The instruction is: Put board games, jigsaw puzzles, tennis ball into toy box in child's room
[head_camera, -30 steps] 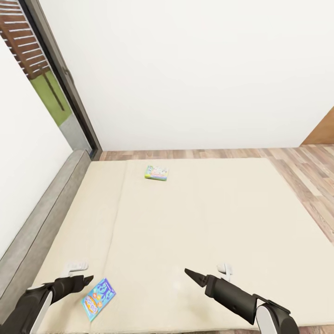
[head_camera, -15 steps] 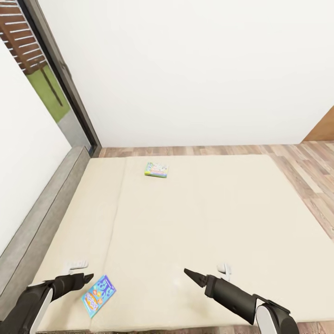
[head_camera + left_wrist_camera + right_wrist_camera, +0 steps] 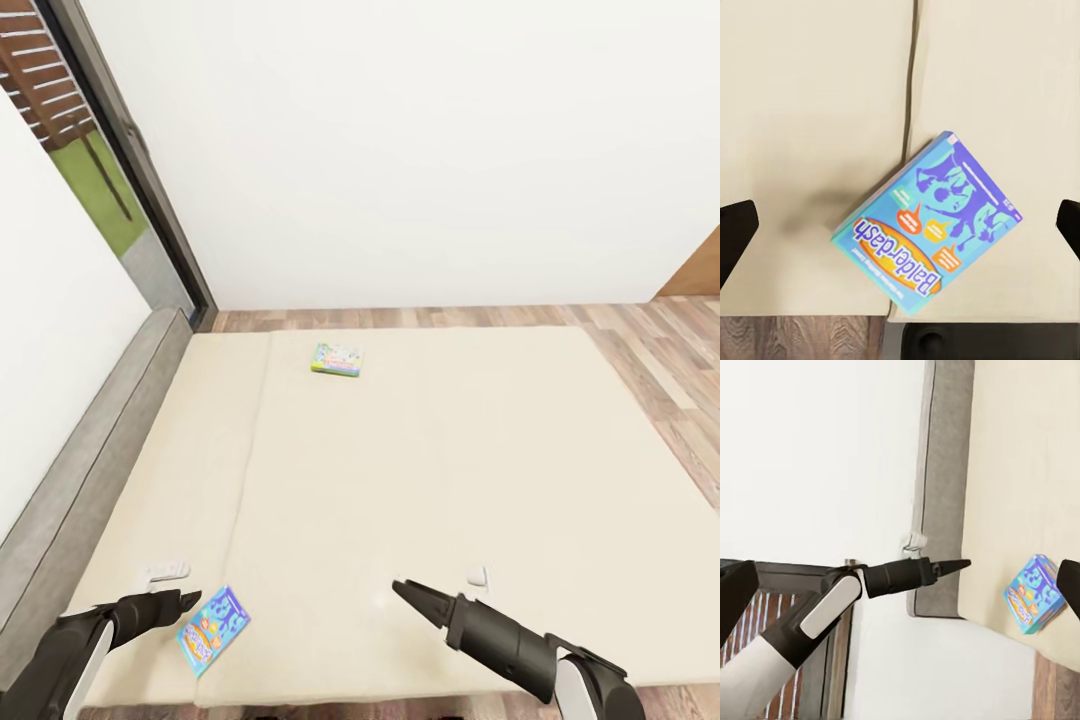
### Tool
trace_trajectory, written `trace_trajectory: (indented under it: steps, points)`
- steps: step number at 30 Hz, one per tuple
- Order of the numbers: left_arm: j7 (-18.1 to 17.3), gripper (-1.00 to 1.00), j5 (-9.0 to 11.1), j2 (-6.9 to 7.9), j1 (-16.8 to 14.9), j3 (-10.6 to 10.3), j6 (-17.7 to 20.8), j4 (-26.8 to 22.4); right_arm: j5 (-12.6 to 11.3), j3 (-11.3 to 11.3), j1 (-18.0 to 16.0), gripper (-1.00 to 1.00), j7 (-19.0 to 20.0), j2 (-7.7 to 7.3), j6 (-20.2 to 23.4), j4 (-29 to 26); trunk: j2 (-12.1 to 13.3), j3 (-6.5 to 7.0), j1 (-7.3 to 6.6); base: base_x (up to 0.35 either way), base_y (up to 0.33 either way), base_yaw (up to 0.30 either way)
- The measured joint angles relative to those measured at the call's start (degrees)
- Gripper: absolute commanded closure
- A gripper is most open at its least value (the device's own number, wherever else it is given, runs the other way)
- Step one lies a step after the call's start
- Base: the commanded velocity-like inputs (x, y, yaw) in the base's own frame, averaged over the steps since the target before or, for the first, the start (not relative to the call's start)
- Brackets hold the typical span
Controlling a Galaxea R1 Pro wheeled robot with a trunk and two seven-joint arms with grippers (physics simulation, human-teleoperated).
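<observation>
Two board games lie on the bed's beige mattress [image 3: 450, 450]. The blue one [image 3: 212, 630] is near the front left corner, and its cover reads "Balderdash" in the left wrist view [image 3: 930, 225]. A second, pale green one [image 3: 336, 359] lies far back near the wall. My left gripper [image 3: 190, 600] hovers just left of the blue game, open, with its fingertips [image 3: 739, 229] wide apart on either side of the box. My right gripper [image 3: 400, 588] hangs open over the front middle of the mattress, holding nothing. The right wrist view takes in the left arm [image 3: 870, 581] and the blue game [image 3: 1035, 594].
A low grey headboard [image 3: 90, 470] runs along the bed's left side, below a white wall and a grey-framed window [image 3: 120, 170]. Wood-plank floor [image 3: 680, 370] lies beyond the bed on the right and at the back. Two small white parts [image 3: 165, 572] sit on my wrists.
The whole head view has shifted: the bed sits slightly higher in the picture and its front edge now shows. The left arm keeps its pose, the right arm has shifted slightly, and the games lie as before.
</observation>
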Motion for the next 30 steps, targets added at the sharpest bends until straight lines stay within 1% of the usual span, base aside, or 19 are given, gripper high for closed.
trace_trajectory:
  steps: [4,8,15,30]
  points:
    - [0.00,-1.00,-0.04,0.00,0.00,0.00,-0.01,0.00,0.17,-0.15,-0.01,-1.00,2.12,-0.05,-1.04,-0.01,0.00,-0.37,0.00,0.000,0.000,0.000]
    - [0.00,-1.00,-0.03,0.00,0.00,0.00,0.00,0.00,0.26,-0.23,0.02,-1.00,3.06,-0.50,-2.41,-0.01,0.00,-0.74,0.00,0.000,0.000,0.000]
    - [0.00,-1.00,0.01,0.00,0.00,0.00,0.02,0.00,0.31,-0.34,-0.02,-1.00,3.51,-1.01,-3.38,-0.01,0.00,-1.39,0.00,0.000,0.000,0.000]
    - [0.00,-1.00,0.02,-0.03,0.00,0.00,-0.06,0.00,0.32,-0.47,-0.03,-1.00,3.57,-1.14,-3.72,-0.01,0.00,-2.78,0.00,0.000,0.000,0.000]
